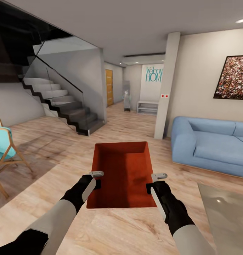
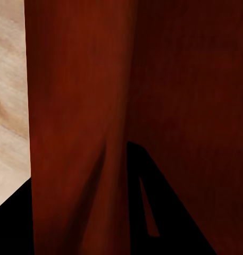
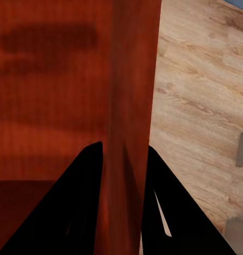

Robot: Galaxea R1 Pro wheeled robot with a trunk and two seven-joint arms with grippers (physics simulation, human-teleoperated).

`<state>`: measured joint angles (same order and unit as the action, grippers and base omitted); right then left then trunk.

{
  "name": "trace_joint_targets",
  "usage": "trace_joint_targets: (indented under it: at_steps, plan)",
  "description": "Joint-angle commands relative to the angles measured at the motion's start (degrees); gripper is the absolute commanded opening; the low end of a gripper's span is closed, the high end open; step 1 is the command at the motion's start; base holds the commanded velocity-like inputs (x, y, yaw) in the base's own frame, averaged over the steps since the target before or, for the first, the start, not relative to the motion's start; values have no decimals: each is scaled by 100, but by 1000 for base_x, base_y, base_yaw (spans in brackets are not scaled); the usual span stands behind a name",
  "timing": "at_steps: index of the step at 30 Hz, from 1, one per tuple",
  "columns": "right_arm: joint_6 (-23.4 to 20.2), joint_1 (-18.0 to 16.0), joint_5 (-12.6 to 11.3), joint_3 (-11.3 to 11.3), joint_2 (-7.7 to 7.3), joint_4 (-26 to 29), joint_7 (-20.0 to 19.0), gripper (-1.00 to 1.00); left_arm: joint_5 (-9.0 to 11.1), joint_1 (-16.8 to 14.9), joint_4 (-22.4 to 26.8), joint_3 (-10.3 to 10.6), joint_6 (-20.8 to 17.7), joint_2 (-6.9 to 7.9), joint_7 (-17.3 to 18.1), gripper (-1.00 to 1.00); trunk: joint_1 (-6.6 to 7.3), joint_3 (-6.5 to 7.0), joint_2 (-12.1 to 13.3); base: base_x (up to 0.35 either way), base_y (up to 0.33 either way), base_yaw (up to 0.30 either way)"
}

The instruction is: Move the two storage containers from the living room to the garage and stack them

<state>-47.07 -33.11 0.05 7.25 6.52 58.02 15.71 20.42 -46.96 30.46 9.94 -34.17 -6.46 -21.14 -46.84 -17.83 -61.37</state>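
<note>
- A storage container [image 1: 121, 177] is sitting out in front of the robot, held above the wood plank floor [image 1: 57, 156] between the two arms.
- The left pincer [image 1: 96, 179] is clamping the container's left wall, and the right pincer [image 1: 153, 181] is clamping its right wall; in the right wrist view, the wall [image 3: 126, 133] is passing between the fingers [image 3: 84, 202].
- A sofa [image 1: 210, 145] is standing to the right, against the wall, with a framed picture [image 1: 233, 78] hanging above it.
- A pillar [image 1: 167, 85] is rising just left of the sofa.
- A staircase [image 1: 61, 102] is climbing at the left, beyond a chair [image 1: 4, 148] at the left edge.
- A hallway is running behind, between staircase and pillar, with a door [image 1: 109, 87] on its left side.
</note>
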Motion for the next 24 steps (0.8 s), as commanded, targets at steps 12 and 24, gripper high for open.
trace_joint_targets:
  at_steps: [12,24]
  plan:
    - [64,-3,-295,30,-1,412,-50,-100,-13,2,-17,100,-354,4,-4,-100,0,0,0,309,127,0]
    - [64,-4,-295,30,-1,412,-50,-100,-15,2,-24,102,-354,4,-4,-100,0,0,0,323,63,0]
